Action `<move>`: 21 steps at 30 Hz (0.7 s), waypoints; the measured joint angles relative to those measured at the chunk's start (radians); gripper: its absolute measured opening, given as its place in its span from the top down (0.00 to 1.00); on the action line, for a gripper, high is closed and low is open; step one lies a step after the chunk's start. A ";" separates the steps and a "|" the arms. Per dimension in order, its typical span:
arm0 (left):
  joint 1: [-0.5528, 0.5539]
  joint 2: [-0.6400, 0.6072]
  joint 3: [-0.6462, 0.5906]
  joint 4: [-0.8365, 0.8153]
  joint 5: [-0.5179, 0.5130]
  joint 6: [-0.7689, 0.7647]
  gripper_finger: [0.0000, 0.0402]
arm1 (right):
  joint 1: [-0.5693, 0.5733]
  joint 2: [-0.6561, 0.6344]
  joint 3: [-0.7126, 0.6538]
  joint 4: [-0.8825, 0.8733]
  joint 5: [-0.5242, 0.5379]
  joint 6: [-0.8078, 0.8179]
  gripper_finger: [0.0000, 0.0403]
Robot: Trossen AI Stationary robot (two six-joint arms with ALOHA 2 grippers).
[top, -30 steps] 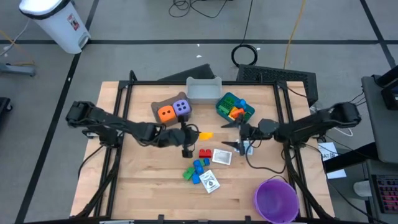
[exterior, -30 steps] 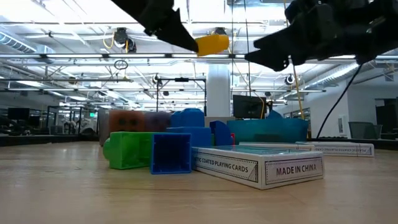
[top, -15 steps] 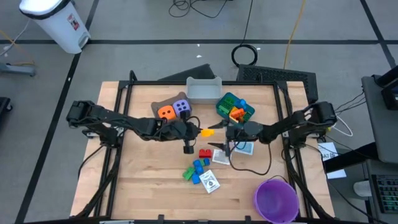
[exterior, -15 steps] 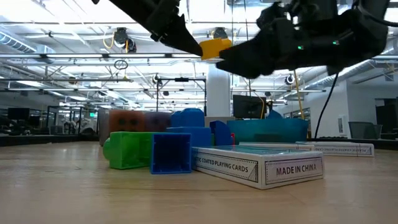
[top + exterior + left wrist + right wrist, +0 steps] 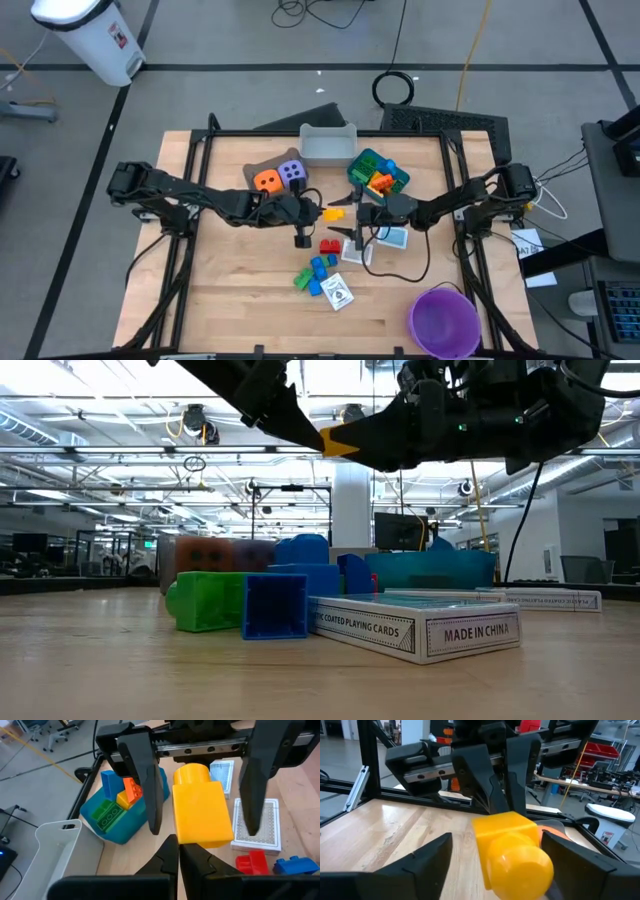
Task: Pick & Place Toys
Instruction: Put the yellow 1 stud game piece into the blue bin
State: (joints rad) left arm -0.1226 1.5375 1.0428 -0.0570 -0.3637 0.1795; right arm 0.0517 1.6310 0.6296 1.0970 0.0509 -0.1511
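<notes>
High view: looks straight down from well above, taking in the whole pale wooden table (image 5: 230,300) with its black frame and the floor around it.
Low view: sits at table-top height at the table's near edge, facing level across it into the room; the white card box printed "MADE IN CHINA" (image 5: 420,628) lies very close.
Left wrist view: looks along the left arm toward the table's right side, very near the yellow plastic brick (image 5: 201,811).
Right wrist view: faces the opposite way, equally near that brick (image 5: 512,852).
Shared: all four views show the yellow brick (image 5: 332,214); high, low and left wrist views share the teal bin of bricks (image 5: 376,172).
</notes>
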 joint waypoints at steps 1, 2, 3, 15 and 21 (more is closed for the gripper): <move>0.000 0.000 0.000 0.000 0.000 0.000 0.97 | 0.000 0.000 0.000 -0.002 0.000 0.000 0.30; 0.000 0.000 0.000 0.000 0.000 0.000 0.97 | 0.000 0.000 0.000 -0.005 0.000 0.000 0.33; 0.000 0.000 0.000 0.000 0.000 -0.001 0.98 | 0.001 0.000 0.000 -0.009 0.000 0.000 0.36; 0.000 0.000 0.000 0.001 0.005 -0.020 0.99 | 0.003 0.000 0.000 -0.010 -0.004 -0.004 0.68; 0.003 0.000 0.000 0.005 -0.005 -0.130 0.85 | 0.002 -0.002 0.000 -0.017 -0.003 0.002 0.68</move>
State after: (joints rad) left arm -0.1192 1.5375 1.0428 -0.0517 -0.3687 0.0492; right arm 0.0540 1.6295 0.6296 1.0799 0.0479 -0.1493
